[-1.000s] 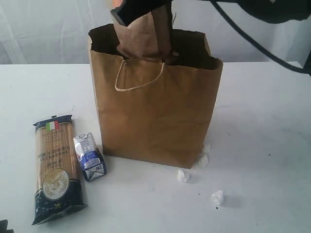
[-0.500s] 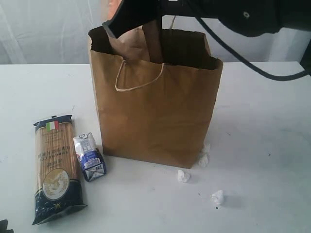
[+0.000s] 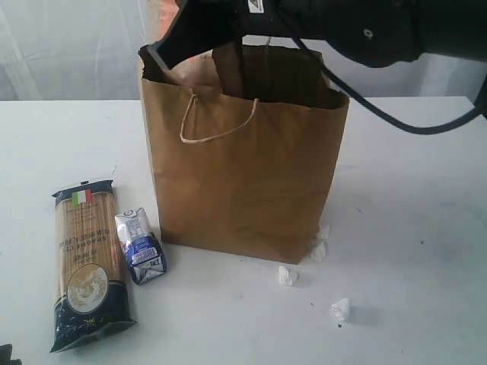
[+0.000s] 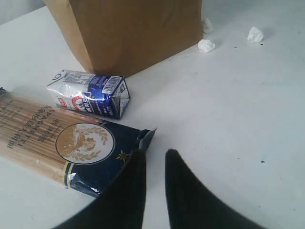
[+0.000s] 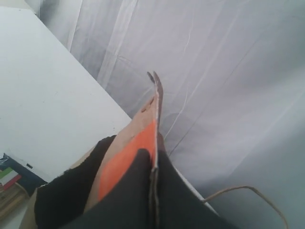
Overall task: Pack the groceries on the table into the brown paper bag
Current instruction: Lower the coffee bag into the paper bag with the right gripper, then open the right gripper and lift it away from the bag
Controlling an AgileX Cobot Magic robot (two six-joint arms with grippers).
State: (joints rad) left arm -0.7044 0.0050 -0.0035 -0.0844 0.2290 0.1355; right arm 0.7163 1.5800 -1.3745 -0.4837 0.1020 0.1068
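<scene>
Exterior view first: the right gripper (image 3: 171,46) is up over the mouth of the brown paper bag (image 3: 243,182), and the brown pouch with orange label (image 3: 199,72) is tipped at a slant, its lower end already below the rim. The right wrist view shows the jaws pinched tight on the pouch's thin top edge, fingers flat on either side of the seam. That pouch looks soft and light, a paper skin that creases, so an edge pinch works, though it can swing.

Down on the table (image 3: 411,228), two groceries wait just left of the bag: the blue spaghetti packet (image 3: 87,262) lying flat, and the small blue-white carton (image 3: 139,245) between it and the bag.

The left gripper (image 4: 155,164) hovers low beside the packet's corner, fingers a sliver apart with nothing between them.

The spaghetti is long, with slick film and brittle strands inside. I'd take it across the narrow width near the middle, so neither end droops.

The carton looks dented and light. A gentle squeeze across its flat sides should do.

A few crumpled white scraps (image 3: 340,308) lie near the bag's base.
</scene>
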